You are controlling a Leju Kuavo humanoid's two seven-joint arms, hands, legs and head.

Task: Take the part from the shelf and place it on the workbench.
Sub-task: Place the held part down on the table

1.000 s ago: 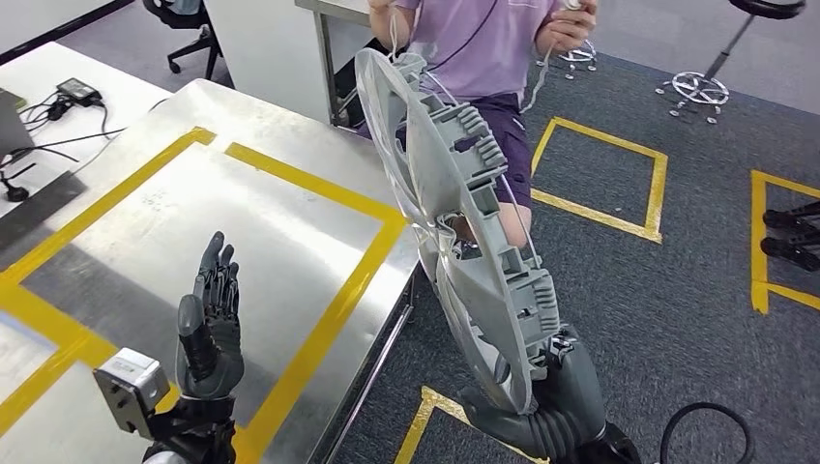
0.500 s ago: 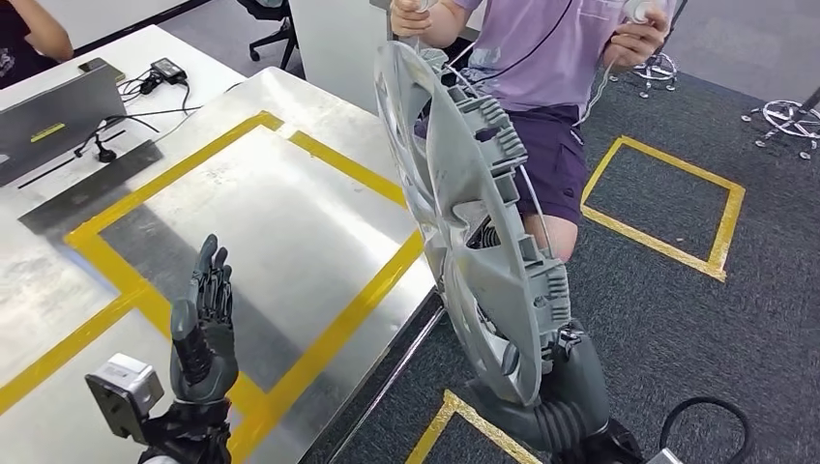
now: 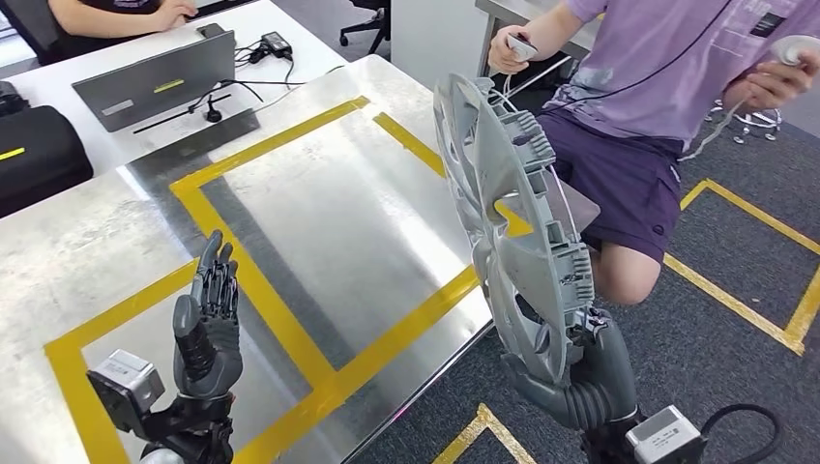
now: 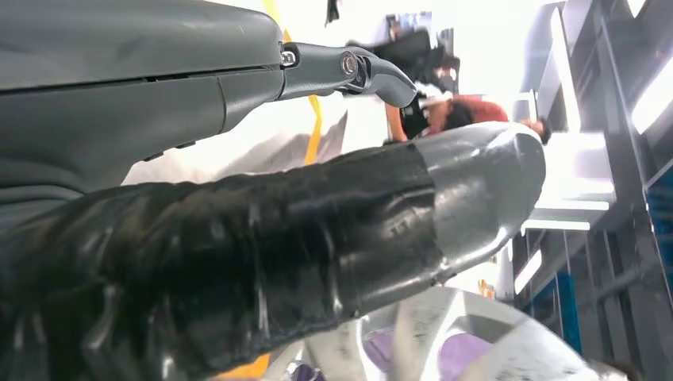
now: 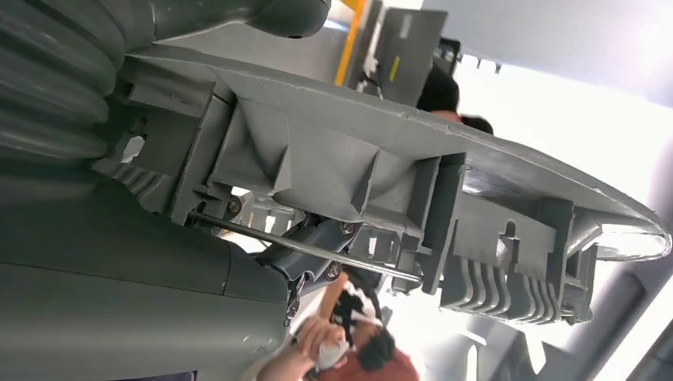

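Fingers (image 3: pixel 580 340) of my right hand (image 3: pixel 580 382) are clamped on the lower rim of the part (image 3: pixel 512 242), one round grey plastic wheel cover w/ ribbed clips, held on edge just past the workbench (image 3: pixel 319 203) corner; my left hand (image 3: pixel 208 324) is up over the bench, fingers straight, slightly apart, holding nothing. Bench is brushed steel w/ yellow tape lines (image 3: pixel 251 280). One seated person (image 3: pixel 658 106) in purple is right behind the part w/ 2 controllers, another sits by a laptop (image 3: pixel 155 77) on the white table beyond.

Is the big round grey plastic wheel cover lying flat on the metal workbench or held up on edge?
On edge: the grey plastic wheel cover stands tilted, gripped at its lower rim by the right robot hand, above the workbench edge.
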